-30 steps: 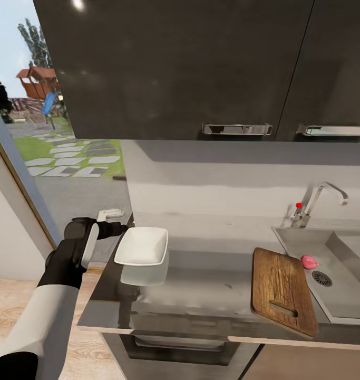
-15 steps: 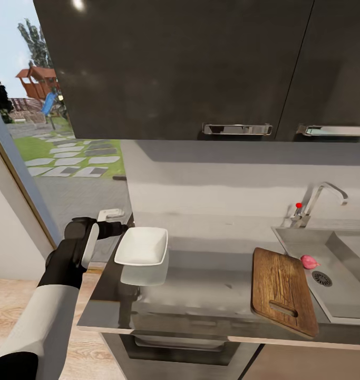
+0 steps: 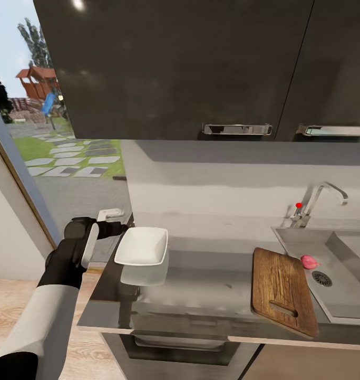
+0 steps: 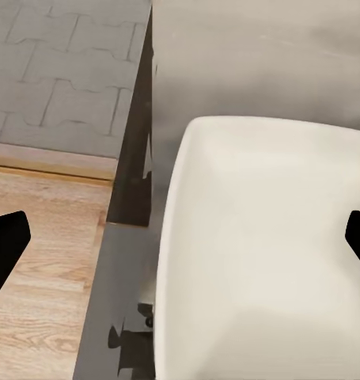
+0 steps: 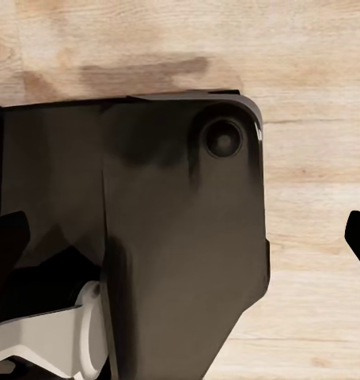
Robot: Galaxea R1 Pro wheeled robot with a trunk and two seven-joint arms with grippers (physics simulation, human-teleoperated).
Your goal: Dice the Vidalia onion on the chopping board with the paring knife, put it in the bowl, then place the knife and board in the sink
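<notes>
The white bowl stands at the left end of the grey countertop. My left gripper hovers at the bowl's far-left rim. In the left wrist view the left gripper is open, and the bowl lies below, between its spread fingertips. The brown chopping board lies beside the sink, slot handle toward me. A pink Vidalia onion rests in the basin near the drain. My right gripper is open over the robot's dark base. The paring knife is out of view.
An angular chrome tap with a red knob stands behind the sink. Dark upper cabinets hang over the counter. A window to the left opens on a garden. Wooden floor lies under the right arm.
</notes>
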